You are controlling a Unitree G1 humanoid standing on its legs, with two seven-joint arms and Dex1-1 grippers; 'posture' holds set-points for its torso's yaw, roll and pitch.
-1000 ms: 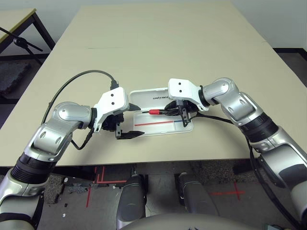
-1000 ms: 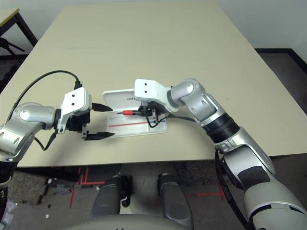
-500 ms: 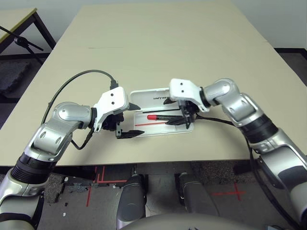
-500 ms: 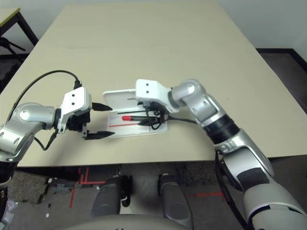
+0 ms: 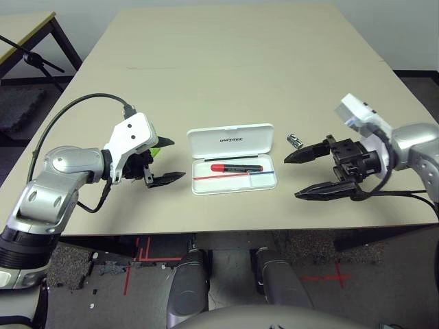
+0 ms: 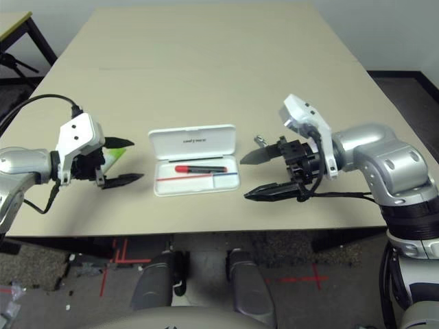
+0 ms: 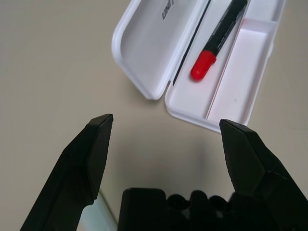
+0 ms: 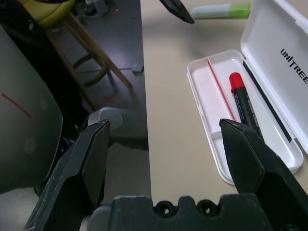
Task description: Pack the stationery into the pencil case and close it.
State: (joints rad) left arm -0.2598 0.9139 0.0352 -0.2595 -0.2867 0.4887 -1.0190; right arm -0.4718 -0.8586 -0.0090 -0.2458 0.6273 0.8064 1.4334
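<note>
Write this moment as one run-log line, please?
case: open | red marker: inside | green-capped marker: on table | metal piece: on table | both jaws: open, empty

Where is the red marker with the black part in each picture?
Left eye view: red marker with black section lies in the tray of the open white pencil case.
Right eye view: same spot.
Left wrist view: in the tray.
Right wrist view: in the tray.
Shared landmark: the case's lid.

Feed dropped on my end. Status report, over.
Both pincers open, empty: left pincer, right pincer. Pencil case open, red marker inside. Green-capped marker and metal piece outside. Nothing blocking.
</note>
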